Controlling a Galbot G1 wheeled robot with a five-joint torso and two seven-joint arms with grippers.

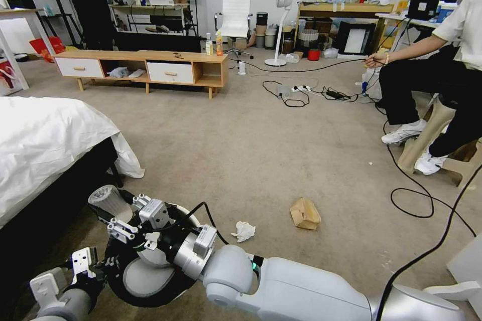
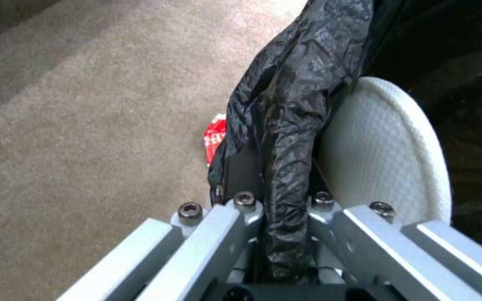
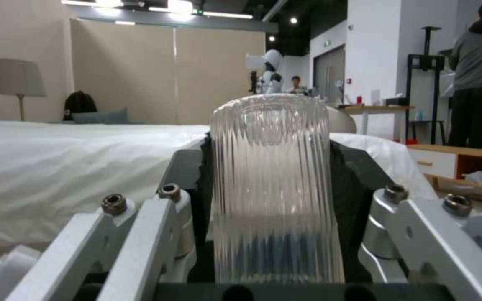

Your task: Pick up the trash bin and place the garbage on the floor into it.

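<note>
Head view: I see my right end effector [image 1: 118,210] low at the front left, beside the bed [image 1: 45,135], clenched on a clear ribbed cup [image 1: 108,200] that sits above the rim of the trash bin [image 1: 150,281]. The bin is white with a black bag liner. My left end effector [image 1: 88,263] is at the bin's near left edge. On the floor [image 1: 251,140] lie a white tissue wad [image 1: 244,230] just right of the bin and a brown paper bag [image 1: 304,212] a little farther right, the two apart from each other.

Left wrist view: my left end effector [image 2: 285,209] is clamped on the bin's rim, its fingers pinching the black liner [image 2: 291,125]; a white inner flap [image 2: 386,154] lies just beside it. A red-white snack wrapper [image 2: 214,140] shows on the carpet behind the liner.

Right wrist view: the cup [image 3: 277,188] is gripped between the pads [image 3: 355,188] of my right end effector [image 3: 277,200], with the bed [image 3: 85,167] behind it.
</note>
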